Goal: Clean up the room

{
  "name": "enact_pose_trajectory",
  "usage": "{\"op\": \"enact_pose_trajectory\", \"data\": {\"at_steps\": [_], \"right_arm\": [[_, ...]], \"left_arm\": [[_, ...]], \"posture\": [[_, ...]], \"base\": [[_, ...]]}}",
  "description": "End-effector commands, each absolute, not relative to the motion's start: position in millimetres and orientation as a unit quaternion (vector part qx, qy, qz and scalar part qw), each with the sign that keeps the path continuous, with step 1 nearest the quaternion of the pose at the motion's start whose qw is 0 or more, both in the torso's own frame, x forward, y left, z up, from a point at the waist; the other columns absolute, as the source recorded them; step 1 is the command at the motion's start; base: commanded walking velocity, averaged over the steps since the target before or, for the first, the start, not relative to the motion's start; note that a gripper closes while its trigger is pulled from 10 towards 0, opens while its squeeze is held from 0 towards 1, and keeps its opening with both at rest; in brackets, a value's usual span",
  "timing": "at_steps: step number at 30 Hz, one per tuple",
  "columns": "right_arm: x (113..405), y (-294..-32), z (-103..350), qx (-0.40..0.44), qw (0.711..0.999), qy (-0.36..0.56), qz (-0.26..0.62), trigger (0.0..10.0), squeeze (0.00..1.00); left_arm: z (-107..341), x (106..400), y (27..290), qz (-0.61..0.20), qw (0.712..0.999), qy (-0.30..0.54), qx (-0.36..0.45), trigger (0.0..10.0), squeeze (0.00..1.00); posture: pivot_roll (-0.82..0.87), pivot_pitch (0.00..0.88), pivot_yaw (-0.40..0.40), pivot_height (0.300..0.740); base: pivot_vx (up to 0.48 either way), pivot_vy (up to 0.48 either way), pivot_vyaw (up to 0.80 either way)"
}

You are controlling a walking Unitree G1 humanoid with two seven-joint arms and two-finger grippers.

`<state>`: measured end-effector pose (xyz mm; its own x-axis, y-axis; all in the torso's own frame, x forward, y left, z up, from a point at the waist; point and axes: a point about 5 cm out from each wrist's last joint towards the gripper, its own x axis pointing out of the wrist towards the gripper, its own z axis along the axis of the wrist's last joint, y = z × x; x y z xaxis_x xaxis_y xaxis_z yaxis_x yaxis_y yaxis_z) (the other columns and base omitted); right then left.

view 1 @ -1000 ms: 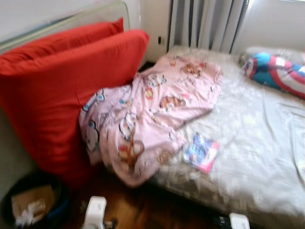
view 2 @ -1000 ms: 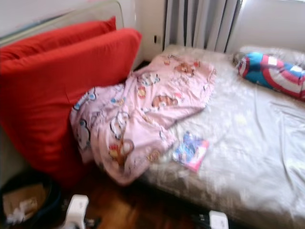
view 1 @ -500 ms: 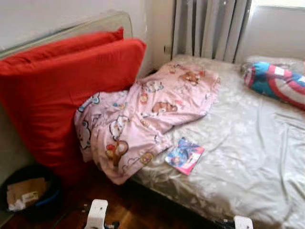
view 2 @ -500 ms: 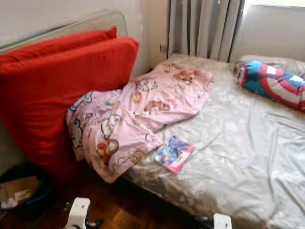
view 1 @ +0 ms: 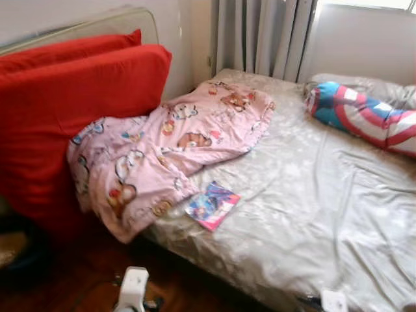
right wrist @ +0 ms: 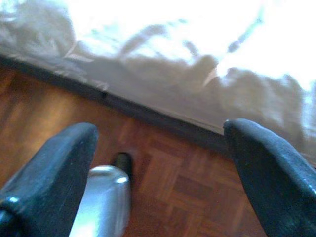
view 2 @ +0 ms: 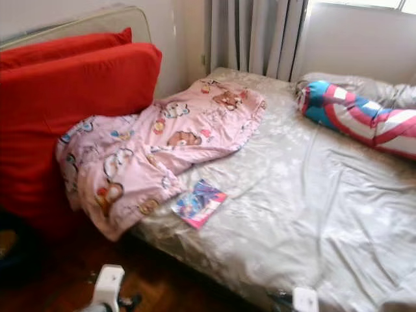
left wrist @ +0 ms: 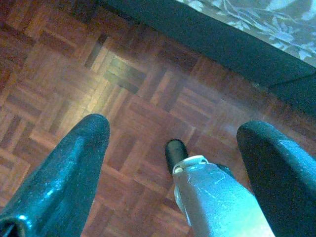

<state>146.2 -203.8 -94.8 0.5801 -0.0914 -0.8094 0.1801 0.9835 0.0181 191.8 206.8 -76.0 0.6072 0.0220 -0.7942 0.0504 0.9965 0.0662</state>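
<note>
Head camera faces a bed point(view 1: 338, 221) with a pale floral sheet, seen from its near edge. Pink cartoon blanket point(view 1: 162, 149) lies crumpled at 10 o'clock of the sheet's middle, its lower end hanging over the bed's side toward the floor. Small bright book point(view 1: 212, 205) lies flat on the sheet just beside the blanket's lower hem, at about 4 o'clock of it, not clearly touching. Two red cushions point(view 1: 71, 110) stand upright at 9 o'clock, against a pale headboard point(view 1: 97, 25); the blanket's left part leans on them. Striped blue-red-white bolster point(view 1: 364, 117) rests at 2 o'clock, near the wall, well apart from the blanket. Grey curtain point(view 1: 260, 36) hangs at 12 o'clock. Left gripper point(left wrist: 173, 148) hangs low over the parquet floor point(left wrist: 98, 89), fingers spread wide, grasping nothing; dark bed base runs across beyond it. Right gripper point(right wrist: 158, 158) likewise hangs over parquet beside the sheet's draped edge point(right wrist: 163, 84), fingers spread, empty.
</note>
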Motion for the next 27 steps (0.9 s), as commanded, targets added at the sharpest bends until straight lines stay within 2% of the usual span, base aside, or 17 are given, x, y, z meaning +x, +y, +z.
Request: {"op": "enact_pose_trajectory", "data": {"at_steps": [1,6,27], "right_arm": [[144.7,-210.9,-94.2,0.046,0.886,0.453,-0.084,10.0,0.00],[144.3,-211.1,-94.5,0.047,0.885,0.456,-0.087,10.0,0.00],[145.1,-210.0,-94.6,0.048,0.884,0.458,-0.084,10.0,0.00]], "left_arm": [[-76.4,192.7,203.1,-0.014,0.894,0.446,0.040,10.0,0.00],[-76.3,192.9,203.0,-0.014,0.894,0.446,0.040,10.0,0.00],[-75.6,194.0,203.5,-0.015,0.895,0.445,0.041,10.0,0.00]], "posture": [[-0.01,0.000,0.008,0.740],[-0.01,0.000,0.007,0.740],[-0.01,0.000,0.009,0.740]], "base": [[0.000,-0.379,0.00],[0.000,-0.379,-0.11],[0.000,-0.382,-0.76]]}}
